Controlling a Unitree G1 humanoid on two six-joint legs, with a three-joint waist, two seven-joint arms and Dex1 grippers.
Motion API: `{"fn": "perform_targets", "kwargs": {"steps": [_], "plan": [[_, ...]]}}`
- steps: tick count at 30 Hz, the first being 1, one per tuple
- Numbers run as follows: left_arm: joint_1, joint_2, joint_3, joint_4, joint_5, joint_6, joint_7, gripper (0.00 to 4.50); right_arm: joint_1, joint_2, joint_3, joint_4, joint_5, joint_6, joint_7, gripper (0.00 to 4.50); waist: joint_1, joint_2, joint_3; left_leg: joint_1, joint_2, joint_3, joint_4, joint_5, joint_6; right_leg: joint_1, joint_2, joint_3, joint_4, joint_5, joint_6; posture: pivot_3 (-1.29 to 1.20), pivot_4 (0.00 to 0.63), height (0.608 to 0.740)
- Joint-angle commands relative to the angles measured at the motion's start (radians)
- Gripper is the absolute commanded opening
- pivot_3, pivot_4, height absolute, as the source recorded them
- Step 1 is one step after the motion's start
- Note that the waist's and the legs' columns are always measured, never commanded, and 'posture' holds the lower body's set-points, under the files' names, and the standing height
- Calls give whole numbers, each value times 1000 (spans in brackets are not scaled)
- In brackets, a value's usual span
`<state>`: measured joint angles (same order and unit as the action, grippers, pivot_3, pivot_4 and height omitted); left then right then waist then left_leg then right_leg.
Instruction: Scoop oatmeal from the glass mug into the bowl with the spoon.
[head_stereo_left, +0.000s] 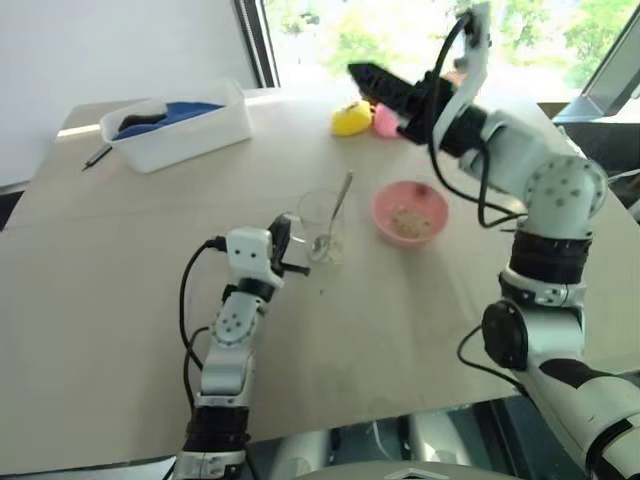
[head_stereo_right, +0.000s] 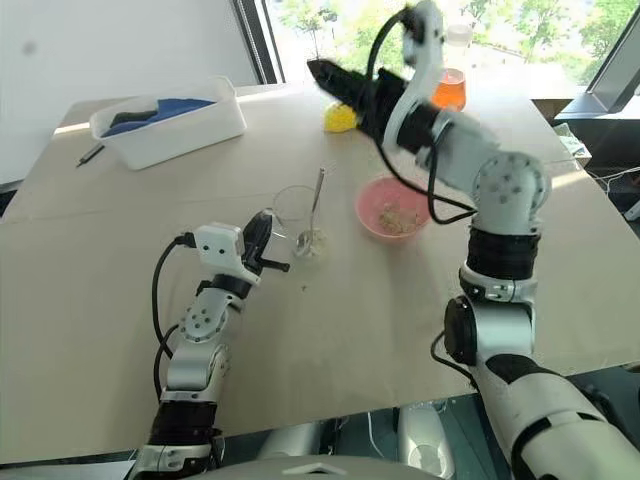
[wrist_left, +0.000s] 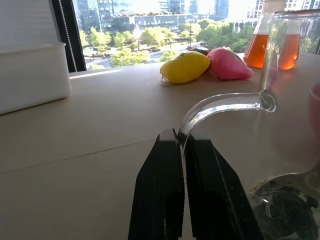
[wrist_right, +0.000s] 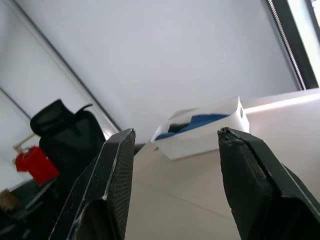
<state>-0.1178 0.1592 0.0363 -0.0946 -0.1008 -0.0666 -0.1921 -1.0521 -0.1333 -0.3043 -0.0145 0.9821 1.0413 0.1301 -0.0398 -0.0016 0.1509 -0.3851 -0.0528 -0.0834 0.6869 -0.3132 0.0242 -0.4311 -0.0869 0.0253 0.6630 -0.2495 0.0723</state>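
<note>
The glass mug (head_stereo_left: 320, 225) stands mid-table with the spoon (head_stereo_left: 338, 205) leaning inside it, head down, handle pointing up and away. My left gripper (head_stereo_left: 283, 240) is shut on the mug's curved handle (wrist_left: 220, 102), seen close in the left wrist view. Some oatmeal (wrist_left: 280, 200) lies at the mug's bottom. The pink bowl (head_stereo_left: 437, 205) sits just right of the mug with a clump of oatmeal (head_stereo_left: 406, 222) in it. My right gripper (head_stereo_left: 360, 72) hangs high above the far side of the table, open, with nothing between its fingers (wrist_right: 115, 165).
A white tub (head_stereo_left: 180, 125) holding blue cloth stands at the far left, a dark pen (head_stereo_left: 97, 155) beside it. A yellow item (head_stereo_left: 350, 120) and a pink item (head_stereo_left: 385, 122) lie near the far edge by an orange-liquid flask (head_stereo_right: 450, 88).
</note>
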Motion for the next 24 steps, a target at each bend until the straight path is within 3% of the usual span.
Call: {"fn": "perform_targets", "kwargs": {"steps": [1,2,4,7,18,21,24], "plan": [[1,1,7,-28,-6,-6,-4,0,-17,-14,-33,8,11,-18,-35,2684,-1,0,0,0,0,0,0,0,0,0,0,0,0,0,0,0,150,740],[1,2,6,-23,-5,-14,-7,669,-17,-16,-34,9,11,-19,-38,2737,-2,0,0,0,0,0,0,0,0,0,0,0,0,0,0,0,150,740],[2,4,3,-15,-3,-25,-16,1286,-18,-18,-37,11,13,-22,-43,2737,-3,0,0,0,0,0,0,0,0,-1,0,0,1,0,0,0,150,740],[8,3,2,-11,-2,-33,-21,2793,-15,-21,-32,8,7,-26,-45,2737,-4,0,0,0,0,1,0,0,0,-1,0,0,1,0,0,0,150,740],[128,26,10,-110,-11,-19,-50,2793,43,-64,-40,-33,48,6,-7,2737,-3,0,0,0,0,0,0,0,0,0,0,1,0,0,0,0,150,740],[204,45,19,-191,-44,9,-79,2793,99,-115,-73,-37,33,-21,-1,2737,-2,0,0,0,1,0,0,0,0,0,0,1,0,0,0,0,150,740],[308,80,30,-283,-100,59,-125,2793,233,-239,-44,-65,-75,-119,119,2737,8,0,0,-1,1,0,-1,0,0,0,0,0,-1,0,0,0,150,740]]}}
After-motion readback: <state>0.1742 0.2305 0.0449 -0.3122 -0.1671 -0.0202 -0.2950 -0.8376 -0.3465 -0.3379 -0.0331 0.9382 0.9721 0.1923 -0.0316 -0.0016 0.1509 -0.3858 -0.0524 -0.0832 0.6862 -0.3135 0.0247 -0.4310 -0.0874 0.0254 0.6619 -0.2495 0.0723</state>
